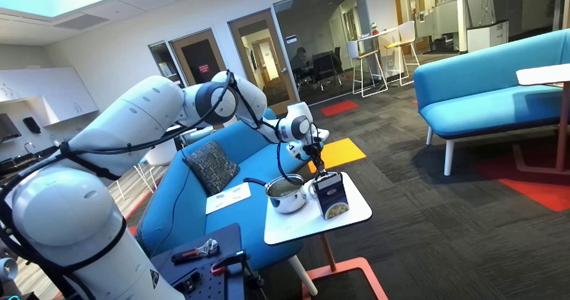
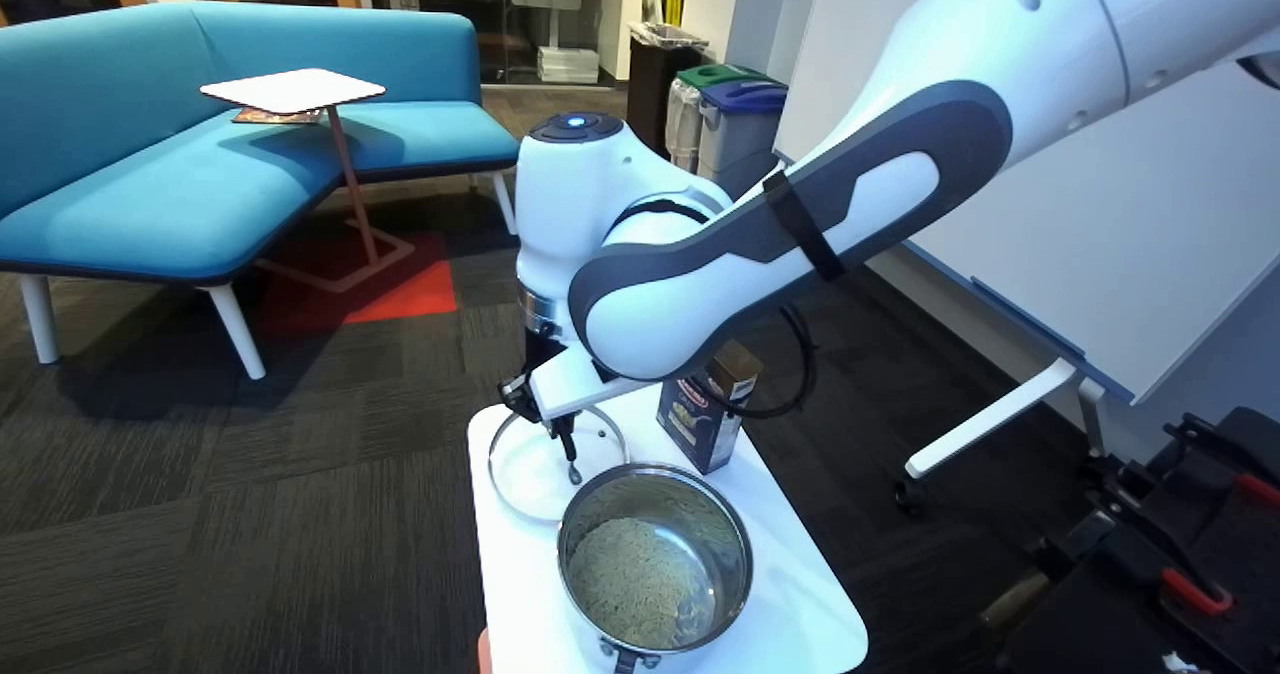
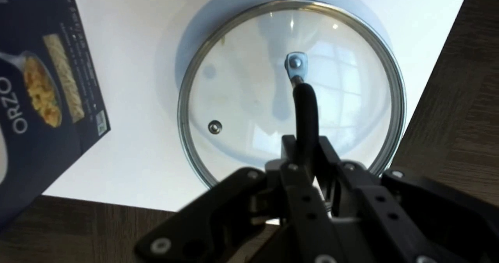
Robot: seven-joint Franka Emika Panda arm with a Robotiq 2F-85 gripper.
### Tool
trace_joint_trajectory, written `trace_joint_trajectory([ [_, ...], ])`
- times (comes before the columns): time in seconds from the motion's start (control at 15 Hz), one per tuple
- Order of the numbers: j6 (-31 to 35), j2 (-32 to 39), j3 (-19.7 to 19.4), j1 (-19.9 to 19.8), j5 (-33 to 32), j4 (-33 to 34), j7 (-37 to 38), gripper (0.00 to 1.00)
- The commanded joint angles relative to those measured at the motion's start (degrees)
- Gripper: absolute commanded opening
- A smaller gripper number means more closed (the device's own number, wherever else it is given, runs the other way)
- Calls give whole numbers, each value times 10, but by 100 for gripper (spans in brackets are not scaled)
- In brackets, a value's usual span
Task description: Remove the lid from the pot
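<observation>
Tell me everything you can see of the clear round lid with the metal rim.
The clear round lid, apparently glass, has a silvery metal rim, a small metal-ringed vent and a black handle on a silvery bracket. It is off the squat shiny steel pot, handle side up, over the white tabletop; whether it rests there is unclear. The black gripper is closed on the handle.

You are holding the clear glass lid (image 3: 265, 95) right side up just beside the pot (image 1: 287, 203), your fingers (image 3: 329, 153) gripping its black handle (image 3: 306, 114); whether its steel rim (image 3: 398, 99) is touching the table (image 3: 136, 169) isn't showing. The pot is standing upright on the table, uncovered, its dark handle (image 1: 254, 182) jutting out.
</observation>
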Motion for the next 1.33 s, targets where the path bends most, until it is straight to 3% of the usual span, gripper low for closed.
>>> trace_joint_trajectory([
  [0.0,-38,23,17,-21,24,50,-21,4],
  [0.27,-68,42,28,-33,38,84,-21,4],
  [0.47,-89,55,30,-36,40,107,-22,41],
  [0.73,-97,39,27,-28,22,100,-18,69],
  [1.0,-83,-47,33,-17,-2,13,-51,98],
  [1.27,-79,-147,38,-10,-14,-82,-77,100],
])
